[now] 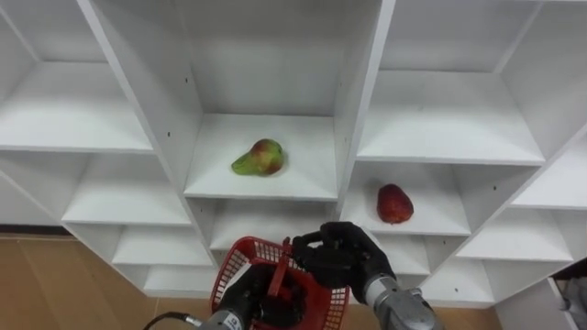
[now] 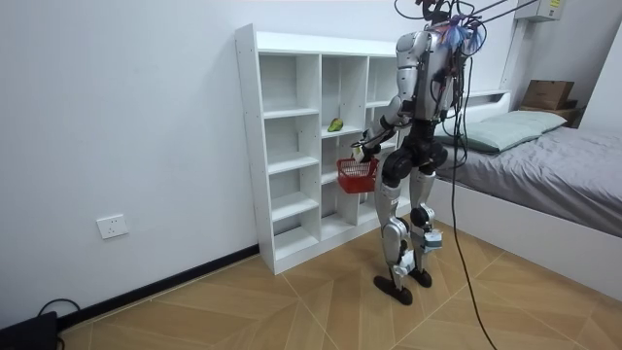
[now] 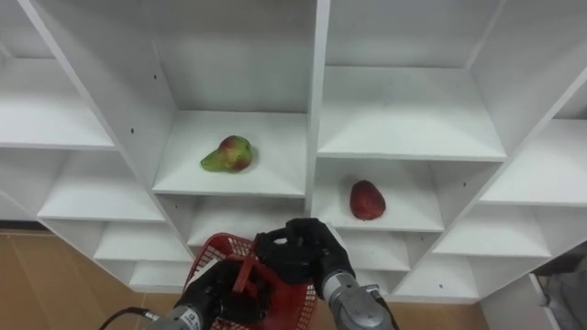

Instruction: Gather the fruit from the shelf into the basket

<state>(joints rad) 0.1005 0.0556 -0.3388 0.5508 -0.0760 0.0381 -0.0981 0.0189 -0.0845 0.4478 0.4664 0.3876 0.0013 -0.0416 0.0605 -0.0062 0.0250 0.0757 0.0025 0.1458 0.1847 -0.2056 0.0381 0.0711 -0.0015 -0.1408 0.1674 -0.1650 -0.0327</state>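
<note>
A green-red pear (image 1: 259, 159) lies on the middle shelf of the white closet (image 1: 362, 82). One compartment to the right and a shelf lower sits a red fruit (image 1: 394, 203). Below them I hold a red mesh basket (image 1: 229, 268) with my left hand (image 1: 246, 295), whose fingers are curled round the red handle. My right hand (image 1: 344, 257) holds the top of the basket's red handle with its dark fingers curled; the handle shows between them. The basket's inside is mostly hidden by both hands. In the room view I stand upright facing the closet (image 2: 292, 146), basket (image 2: 356, 175) at hip height.
The closet's other compartments around the two fruits stand bare, split by upright white panels. Wooden floor (image 1: 55, 284) shows at the lower left. A bed (image 2: 544, 165) stands behind me on the room view's right.
</note>
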